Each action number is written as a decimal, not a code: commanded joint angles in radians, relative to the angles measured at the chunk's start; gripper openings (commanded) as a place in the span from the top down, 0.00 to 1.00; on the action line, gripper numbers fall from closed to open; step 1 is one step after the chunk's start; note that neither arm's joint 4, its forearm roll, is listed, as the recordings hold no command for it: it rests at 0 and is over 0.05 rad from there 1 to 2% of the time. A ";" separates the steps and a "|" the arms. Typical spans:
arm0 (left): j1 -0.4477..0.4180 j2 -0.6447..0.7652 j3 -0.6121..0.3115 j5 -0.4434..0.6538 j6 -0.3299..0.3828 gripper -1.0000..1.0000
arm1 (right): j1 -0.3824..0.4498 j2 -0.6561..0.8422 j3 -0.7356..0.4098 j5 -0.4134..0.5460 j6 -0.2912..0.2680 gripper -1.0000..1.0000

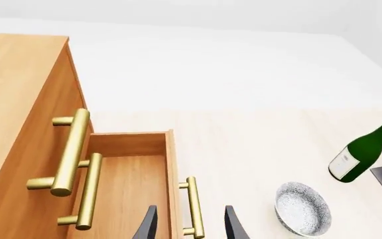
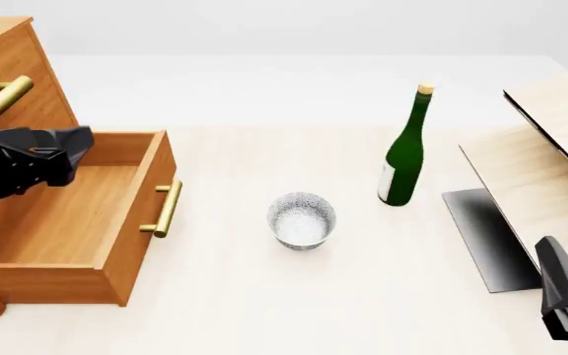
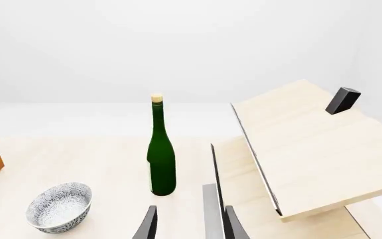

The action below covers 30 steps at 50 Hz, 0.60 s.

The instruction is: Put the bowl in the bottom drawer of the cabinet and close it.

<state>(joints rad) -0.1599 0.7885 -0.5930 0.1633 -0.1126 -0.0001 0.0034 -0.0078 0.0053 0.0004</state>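
The speckled white-grey bowl point(image 2: 302, 220) point(image 1: 302, 208) point(image 3: 59, 206) stands upright on the table between the cabinet and a green bottle. The orange-brown cabinet point(image 2: 8, 66) point(image 1: 12, 99) is at the far left. Its bottom drawer point(image 2: 67, 214) point(image 1: 131, 174) is pulled out and looks empty, its brass handle point(image 2: 166, 208) point(image 1: 194, 206) facing the bowl. My left gripper point(image 2: 75, 148) point(image 1: 191, 226) hovers open above the drawer's inside, holding nothing. My right gripper point(image 2: 560, 281) point(image 3: 191, 226) is open and low at the near right, well away from the bowl.
A green wine bottle point(image 2: 404, 159) point(image 3: 161, 159) stands upright to the right of the bowl. Pale slanted wooden boards point(image 2: 541, 163) point(image 3: 310, 144) with a dark base plate point(image 2: 487, 237) fill the right side. The two upper drawers are shut, with handles point(image 1: 68, 152) sticking out.
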 commanded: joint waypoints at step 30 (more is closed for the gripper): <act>0.006 0.174 -0.004 0.020 -0.027 0.00 | 0.000 0.000 0.000 0.000 0.000 0.00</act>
<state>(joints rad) -0.1442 0.9794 -0.6545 0.2298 -0.1491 -0.0002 0.0034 -0.0078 0.0053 0.0004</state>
